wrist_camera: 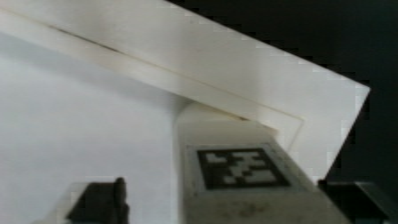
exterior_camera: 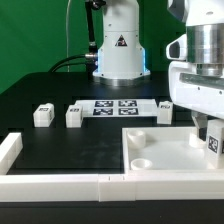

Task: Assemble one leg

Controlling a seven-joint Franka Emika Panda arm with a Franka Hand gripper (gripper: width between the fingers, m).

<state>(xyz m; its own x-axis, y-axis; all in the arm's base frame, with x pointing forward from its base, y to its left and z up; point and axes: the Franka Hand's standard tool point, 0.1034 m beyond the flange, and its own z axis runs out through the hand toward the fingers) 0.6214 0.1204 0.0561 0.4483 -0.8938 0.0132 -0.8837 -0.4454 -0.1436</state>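
The leg (wrist_camera: 237, 165) is standing up tall between my gripper (exterior_camera: 211, 139) fingers (wrist_camera: 100, 201), which are opening around it. It is standing in the near right corner of the big square panel (exterior_camera: 170, 170).

A small white blocky leg (exterior_camera: 212, 141) (wrist_camera: 235, 170) is standing upright in the near corner of the big white panel, at the exterior view's right. Its black-and-white square tag is showing on one face.
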